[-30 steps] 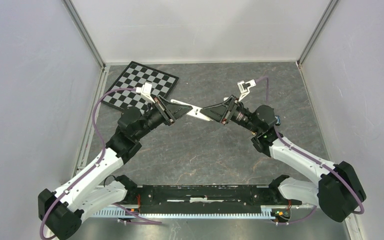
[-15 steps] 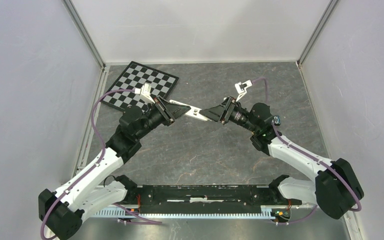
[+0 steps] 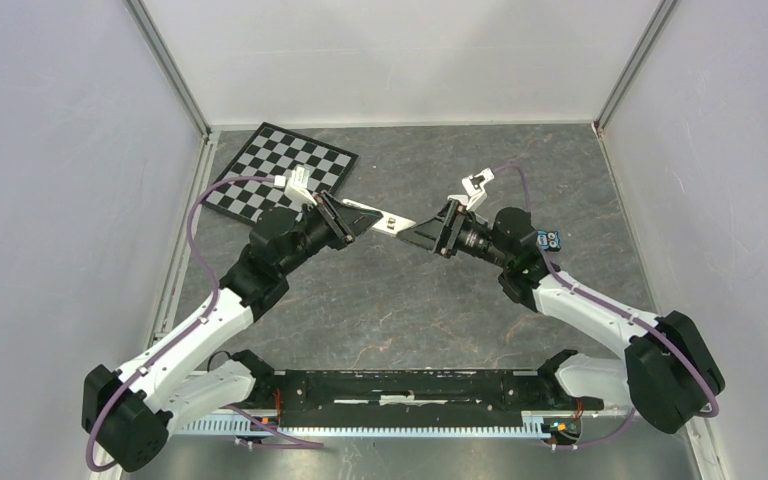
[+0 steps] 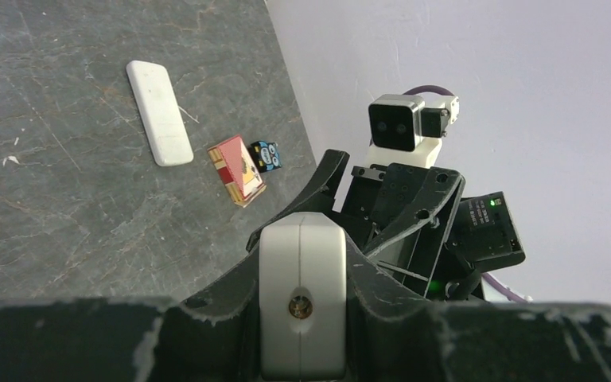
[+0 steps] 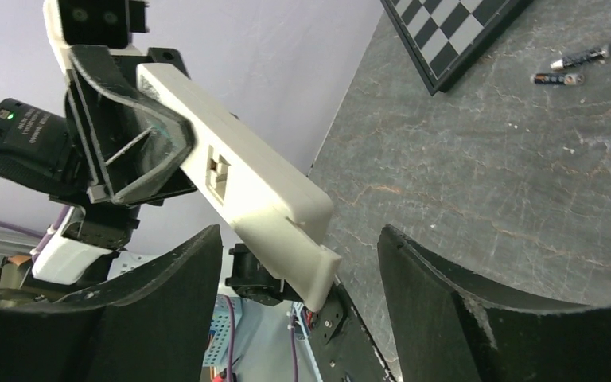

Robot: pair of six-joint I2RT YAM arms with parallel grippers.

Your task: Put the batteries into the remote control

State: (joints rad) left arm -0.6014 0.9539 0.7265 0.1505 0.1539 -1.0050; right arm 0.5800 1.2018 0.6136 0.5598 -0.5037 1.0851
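Note remote control [image 3: 375, 221] clamped at one end in left jaws, raised clear of worktop [image 3: 410, 300], probably to present its back for loading. Note right jaws spread wide astride free end, gripping nothing. Find batteries [image 5: 579, 57] on worktop beside chessboard [image 5: 453, 32], unloaded.

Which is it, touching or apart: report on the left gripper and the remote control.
Touching. Right wrist view: the left gripper clamps the remote control at its far end.
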